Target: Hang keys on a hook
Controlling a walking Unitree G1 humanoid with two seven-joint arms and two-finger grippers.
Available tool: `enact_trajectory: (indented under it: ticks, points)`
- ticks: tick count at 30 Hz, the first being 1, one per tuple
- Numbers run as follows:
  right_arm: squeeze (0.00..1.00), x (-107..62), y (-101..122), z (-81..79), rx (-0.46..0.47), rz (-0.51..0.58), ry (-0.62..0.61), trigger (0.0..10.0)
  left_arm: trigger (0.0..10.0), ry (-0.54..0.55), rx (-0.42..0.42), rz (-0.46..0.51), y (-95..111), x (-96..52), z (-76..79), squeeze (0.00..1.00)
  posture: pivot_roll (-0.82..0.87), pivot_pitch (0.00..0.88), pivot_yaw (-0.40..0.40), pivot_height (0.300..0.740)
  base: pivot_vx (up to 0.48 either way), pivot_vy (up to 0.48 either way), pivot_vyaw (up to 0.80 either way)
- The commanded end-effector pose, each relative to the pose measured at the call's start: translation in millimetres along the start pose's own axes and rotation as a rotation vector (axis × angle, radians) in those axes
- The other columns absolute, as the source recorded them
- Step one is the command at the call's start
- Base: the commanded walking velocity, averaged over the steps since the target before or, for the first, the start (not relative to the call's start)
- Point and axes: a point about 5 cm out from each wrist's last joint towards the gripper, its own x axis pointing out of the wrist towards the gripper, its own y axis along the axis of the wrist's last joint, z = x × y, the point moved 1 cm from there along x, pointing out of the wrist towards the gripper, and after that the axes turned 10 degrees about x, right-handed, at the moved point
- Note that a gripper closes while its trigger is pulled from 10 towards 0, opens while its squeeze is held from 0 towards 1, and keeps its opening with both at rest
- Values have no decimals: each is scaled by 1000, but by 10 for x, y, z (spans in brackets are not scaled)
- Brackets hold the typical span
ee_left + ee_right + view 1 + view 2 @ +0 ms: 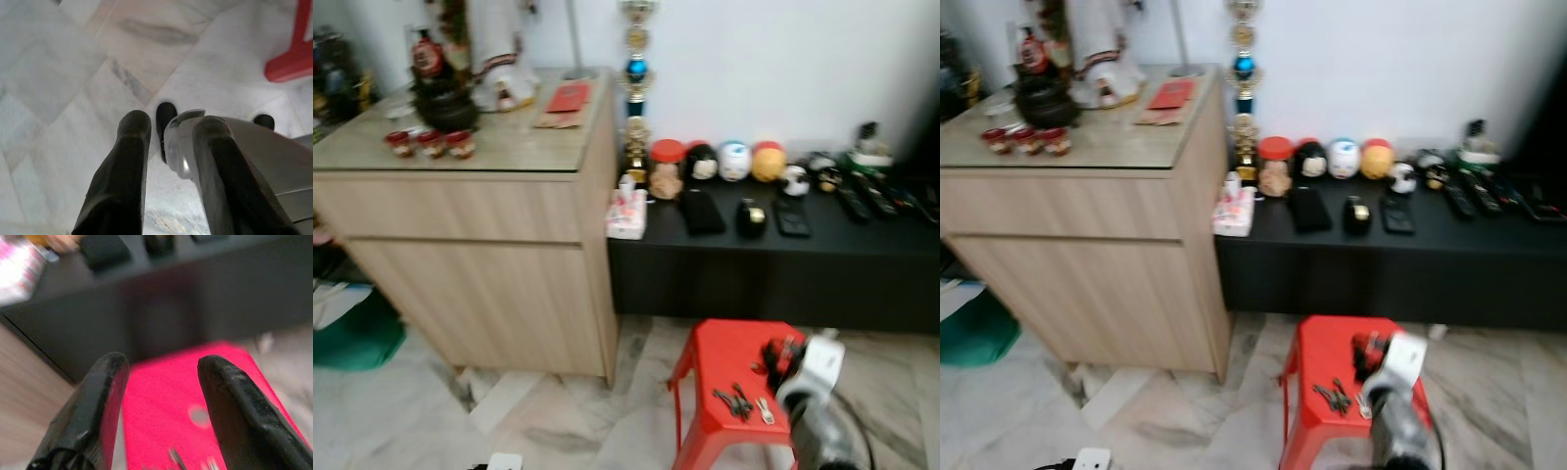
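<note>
A bunch of keys (741,402) lies on the seat of a red plastic stool (724,360) on the marble floor, in front of a low black bench. My right arm reaches in from the lower right, its wrist just right of the keys. In the right wrist view my right gripper (164,382) is open and empty above the red stool (161,406), with the keys (176,458) at the frame's lower edge. My left gripper (168,147) hangs open over the floor beside my own foot. I see no hook.
A wooden cabinet (480,245) with ornaments on top stands at the left. The black bench (773,264) along the white wall carries jars, figurines, phones and remotes. A green object (357,338) lies on the floor at far left.
</note>
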Motion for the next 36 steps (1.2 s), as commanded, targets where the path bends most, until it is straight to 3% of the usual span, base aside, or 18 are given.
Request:
enact_trajectory:
  ticks: [1,2,4,6,7,8,9,11,13,14,15,19,21,25,34,36]
  points:
    - [0,-27,-74,-97,-37,-1,56,10000,10000,23,-56,-14,-83,-20,12,0,-42,0,-7,740,0,0,0]
    - [0,3,35,-223,-103,54,124,10000,10000,60,-60,18,-49,-22,-18,0,-48,0,-2,740,0,0,0]
    - [0,7,53,-246,-117,63,137,10000,10000,67,-57,24,-42,-23,-23,0,-48,0,-2,740,0,0,0]
    - [0,-1,135,-391,-176,113,243,10000,10000,92,-23,78,21,-26,-42,0,-38,0,-5,740,0,0,0]
    - [0,-11,164,-450,-191,134,283,10000,10000,136,-20,189,303,-5,-201,0,-34,0,-8,740,0,0,0]
    - [0,-40,211,-534,-206,169,330,10000,10000,203,-16,367,784,-24,-471,0,-22,0,-19,740,0,0,0]
    - [0,-56,229,-563,-209,184,343,10000,10000,237,-18,465,1008,-75,-618,0,-22,0,-19,740,0,0,0]
    - [0,-87,254,-597,-222,207,361,10000,10000,268,-20,583,1231,-158,-752,0,-15,0,-30,740,0,0,0]
    - [0,-169,257,-618,-274,237,383,10000,10000,257,-10,728,1446,-263,-745,0,4,0,-43,740,0,0,0]
    - [0,-169,257,-618,-274,237,383,10000,10000,257,-10,728,1446,-263,-745,0,4,0,-43,740,0,0,0]
    - [0,-243,250,-626,-324,260,398,10000,10000,226,26,825,1583,-346,-675,0,16,0,-52,740,0,0,0]
    - [0,-360,204,-638,-368,258,424,10000,10000,200,52,942,1729,-507,-560,0,21,0,-58,740,0,0,0]
    - [0,-446,200,-613,-360,253,409,10000,10000,170,56,1033,1796,-695,-467,0,15,0,-52,740,0,0,0]
    - [0,-495,246,-537,-291,241,384,10000,10000,140,40,1079,1817,-848,-373,0,8,0,-35,740,0,0,0]
    - [0,-468,247,-537,-278,214,416,10000,10000,153,26,1070,1825,-840,-367,0,-2,0,-28,740,0,0,0]
    - [0,-383,264,-573,-251,187,425,10000,10000,155,27,1068,1842,-818,-355,0,23,0,-50,740,0,-169,0]
